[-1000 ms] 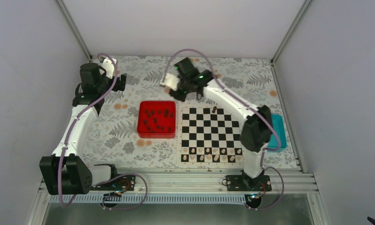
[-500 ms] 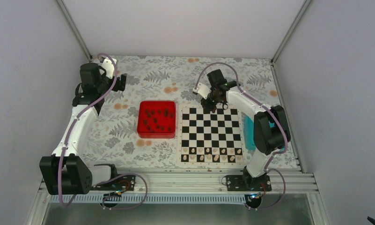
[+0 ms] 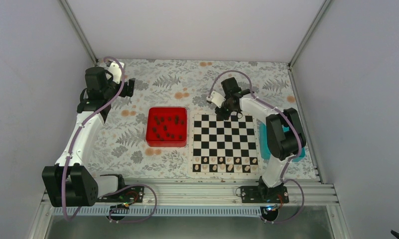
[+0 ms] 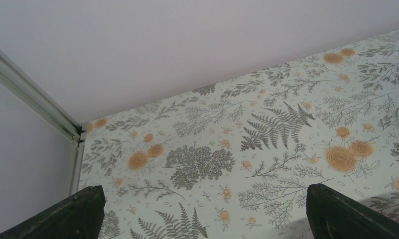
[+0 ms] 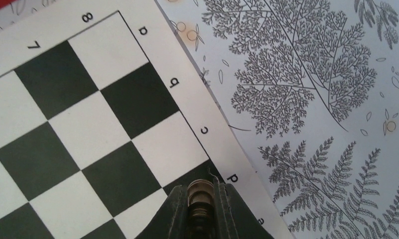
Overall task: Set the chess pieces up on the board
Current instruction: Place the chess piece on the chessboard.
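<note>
The right arm rises from its base at the near edge, folds at a raised elbow just off the chessboard's (image 3: 222,140) right side, and sends its forearm left and away along that side to the board's far edge, with the wrist bent downward there. The right gripper (image 5: 199,193) is nearly closed, pinching one dark chess piece (image 5: 199,197) upright between its two fingers. In the wrist view the piece sits over the far-row square by the letter d on the pale border; whether it touches the board cannot be told. The other dark chess pieces (image 3: 166,128) lie scattered in the red tray (image 3: 151,141) just left of the board. Two rows of pale pieces (image 3: 227,162) stand along the board's near edge. A teal tray (image 3: 299,152) shows partly behind the right arm's elbow. The left arm stretches from its base up the left side of the floral table cover (image 3: 137,154) to the far-left corner, with its wrist turned toward the right. The left gripper (image 3: 130,87) is fully spread, its fingers (image 4: 67,215) far apart with nothing between them, above the bare floral cover.
</note>
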`<state>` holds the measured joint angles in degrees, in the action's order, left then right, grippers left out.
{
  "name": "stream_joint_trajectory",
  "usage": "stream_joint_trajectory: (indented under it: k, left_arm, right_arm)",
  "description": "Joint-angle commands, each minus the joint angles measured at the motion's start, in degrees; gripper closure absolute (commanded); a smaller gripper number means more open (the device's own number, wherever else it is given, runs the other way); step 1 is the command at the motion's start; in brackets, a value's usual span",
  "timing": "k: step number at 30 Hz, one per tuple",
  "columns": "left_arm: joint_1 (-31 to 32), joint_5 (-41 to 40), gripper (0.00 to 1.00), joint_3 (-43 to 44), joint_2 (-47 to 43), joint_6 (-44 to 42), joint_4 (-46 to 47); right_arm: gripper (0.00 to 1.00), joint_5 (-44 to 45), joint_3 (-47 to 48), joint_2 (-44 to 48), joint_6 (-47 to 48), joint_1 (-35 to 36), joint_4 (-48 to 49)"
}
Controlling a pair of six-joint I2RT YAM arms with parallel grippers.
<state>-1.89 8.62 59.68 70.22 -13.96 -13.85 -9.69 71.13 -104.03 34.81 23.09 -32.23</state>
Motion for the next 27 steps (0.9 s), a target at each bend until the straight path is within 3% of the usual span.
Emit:
stream_joint_trajectory:
  k: [1,27]
  left_arm:
    - [-0.39,0.87,0.0,0.29,-1.09,0.14,0.77]
    - [-0.38,1.15,0.0,-0.02,-0.64,-0.11,1.08]
  right_arm:
    - [0.95,1.33,-0.92,-0.41,1.23,-0.98,1.9]
    - [0.92,0.3,-1.0,-4.56,1.85,-1.64,1.17]
